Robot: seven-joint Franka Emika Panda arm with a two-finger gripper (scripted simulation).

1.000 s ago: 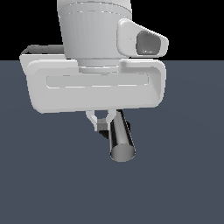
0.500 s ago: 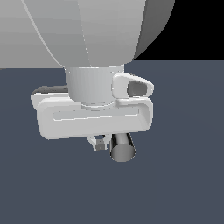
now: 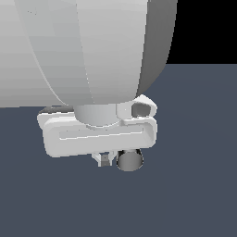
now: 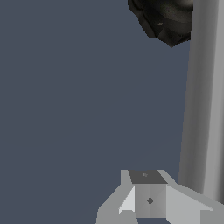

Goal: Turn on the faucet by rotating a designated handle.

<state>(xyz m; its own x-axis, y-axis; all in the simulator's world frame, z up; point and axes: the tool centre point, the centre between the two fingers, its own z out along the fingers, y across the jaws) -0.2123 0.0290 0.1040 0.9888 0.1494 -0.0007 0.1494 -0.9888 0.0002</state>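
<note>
Exterior view: the white arm fills most of the frame, the gripper (image 3: pixel 107 159) low over the grey floor (image 3: pixel 194 185) — the handle (image 3: pixel 129 160) shows end-on just beside it, on the exterior view's right. Wrist view: the silver handle (image 4: pixel 203 100) runs from the faucet (image 4: pixel 164 19) past one fingertip (image 4: pixel 148 199), about touching it — finger spread cannot be told.

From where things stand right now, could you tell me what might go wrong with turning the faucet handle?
The gripper sits beside the handle, not around it, so a push could slide off the smooth round bar. In the exterior view the arm hides most of the faucet, so contact is hard to confirm.
</note>
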